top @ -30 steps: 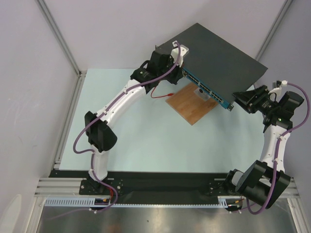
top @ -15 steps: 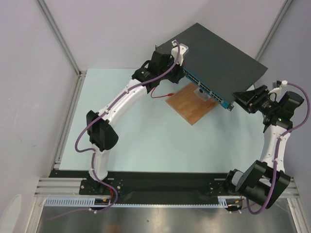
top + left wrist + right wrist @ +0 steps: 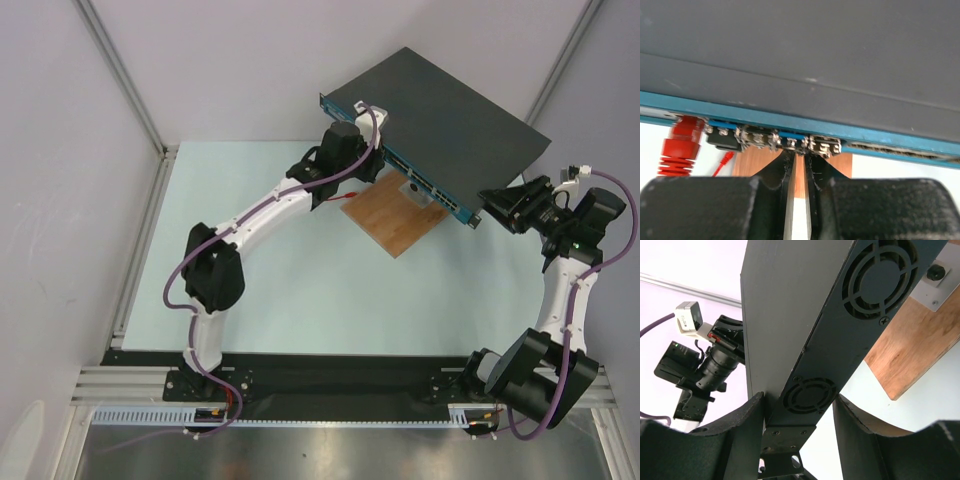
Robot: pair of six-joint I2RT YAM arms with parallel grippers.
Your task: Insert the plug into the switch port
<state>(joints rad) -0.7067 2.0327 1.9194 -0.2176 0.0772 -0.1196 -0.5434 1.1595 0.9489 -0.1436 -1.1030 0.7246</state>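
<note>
Pale blue-green table (image 3: 300, 290), walled left and right.

Large flat dark grey-black metal switch (image 3: 450, 115) at far right of it. Raised and tilted, long blue port edge facing the left arm, underside over a brown rectangular wooden board (image 3: 395, 225).

Right gripper (image 3: 497, 205) at the switch's near-right end. Fingers about half spread, one either side of the chassis at its fan-vented end. Clamped on it as a brace, judging by the wrist view.

Left gripper (image 3: 797, 165) just in front of the blue edge, aimed at the port row. Fingers parted by a thin slit only, wood visible through it. Barely open, holding nothing.

Small red ribbed plug (image 3: 685, 137) in the end port at left of the wrist view, beside the left gripper, not in it. Thin red cable (image 3: 335, 197) trailing down toward the table. Looks inserted; seating depth and latch not readable from here.

Risks, as judged:
- Plug only part-way home, then creeping out under cable pull.
- Crooked retreat of the left arm, a finger catching the cable and dragging the plug loose.
- Early release or slip at the right grip, tilted switch sliding off its prop.
- Off-centre re-push with near-closed fingers, bending the latch tab or scraping neighbouring ports.
</note>
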